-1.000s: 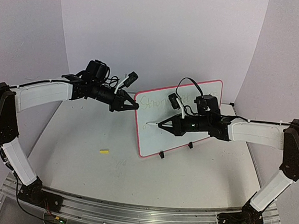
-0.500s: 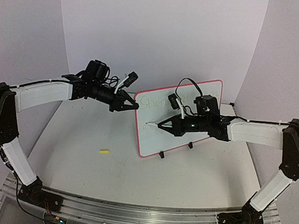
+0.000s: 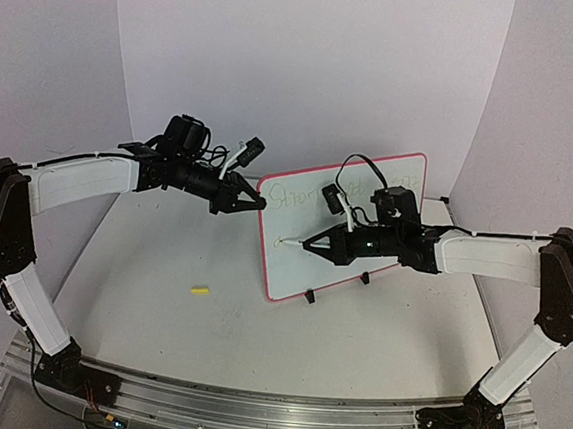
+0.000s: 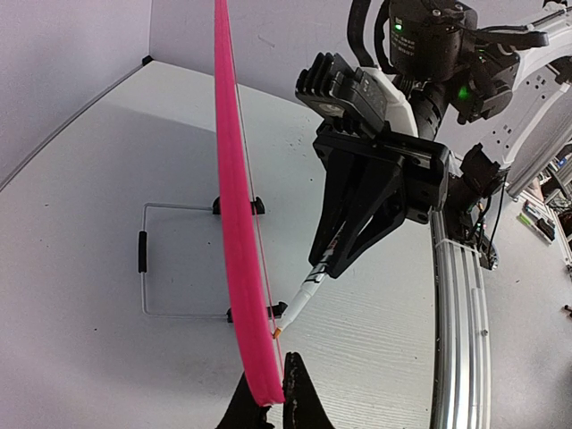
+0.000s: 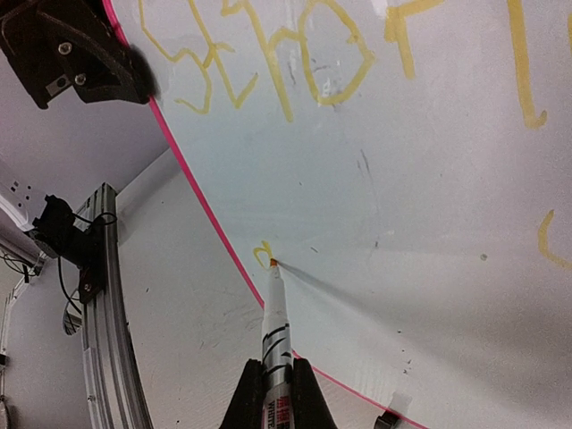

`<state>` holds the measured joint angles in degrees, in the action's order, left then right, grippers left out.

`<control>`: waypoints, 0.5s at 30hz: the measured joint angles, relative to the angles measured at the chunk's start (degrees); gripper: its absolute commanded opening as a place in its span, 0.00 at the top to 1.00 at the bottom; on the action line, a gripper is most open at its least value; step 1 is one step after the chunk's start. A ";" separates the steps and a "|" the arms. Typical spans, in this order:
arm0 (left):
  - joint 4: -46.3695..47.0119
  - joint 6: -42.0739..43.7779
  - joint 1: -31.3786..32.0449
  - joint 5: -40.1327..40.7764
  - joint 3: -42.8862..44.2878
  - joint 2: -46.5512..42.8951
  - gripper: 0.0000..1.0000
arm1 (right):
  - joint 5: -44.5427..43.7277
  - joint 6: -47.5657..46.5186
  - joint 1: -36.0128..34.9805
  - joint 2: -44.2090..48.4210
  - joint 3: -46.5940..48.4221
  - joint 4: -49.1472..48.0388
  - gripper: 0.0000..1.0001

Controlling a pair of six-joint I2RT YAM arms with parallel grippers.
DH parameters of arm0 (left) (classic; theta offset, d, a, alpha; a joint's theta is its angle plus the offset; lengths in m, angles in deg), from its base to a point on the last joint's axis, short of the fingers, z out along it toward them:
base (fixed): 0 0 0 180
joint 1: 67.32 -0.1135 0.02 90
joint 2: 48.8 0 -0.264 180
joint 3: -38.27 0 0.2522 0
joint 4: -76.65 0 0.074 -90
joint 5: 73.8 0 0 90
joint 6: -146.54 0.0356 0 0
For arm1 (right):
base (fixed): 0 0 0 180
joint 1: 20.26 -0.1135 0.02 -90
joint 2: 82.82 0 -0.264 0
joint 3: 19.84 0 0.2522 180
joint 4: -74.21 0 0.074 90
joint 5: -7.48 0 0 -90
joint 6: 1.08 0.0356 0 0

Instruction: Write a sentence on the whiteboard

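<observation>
Pink-rimmed whiteboard (image 3: 297,271) stands on the surface (image 3: 163,254), its left edge clamped by the left pincer (image 3: 255,202); right pincer (image 3: 310,245) grips a marker (image 5: 273,313), tip touching the board below the yellow sentence (image 5: 295,63).

There were 1 left gripper (image 3: 259,202), 1 right gripper (image 3: 309,245), 1 whiteboard (image 3: 301,276), 1 white marker (image 5: 274,313), 1 wire stand (image 4: 143,259) and 1 small yellow piece (image 3: 198,291).

High rear overview; close wrist views apparently share whiteboard (image 3: 288,271) edge.
</observation>
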<state>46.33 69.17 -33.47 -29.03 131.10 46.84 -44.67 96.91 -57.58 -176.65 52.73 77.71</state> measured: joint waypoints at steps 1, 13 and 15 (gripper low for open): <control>0.00 0.00 0.00 0.00 0.00 0.00 1.00 | 0.00 0.00 0.00 -0.03 0.00 0.00 1.00; 0.00 0.00 0.00 0.02 0.00 0.00 1.00 | 0.28 -0.05 0.00 -0.67 0.00 0.33 1.00; 0.00 0.00 0.00 0.02 0.00 0.00 1.00 | 0.20 -0.07 -0.02 -0.67 0.00 0.33 1.00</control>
<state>46.33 69.17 -33.47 -29.01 131.10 46.84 -44.47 96.84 -57.60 -177.32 52.73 78.04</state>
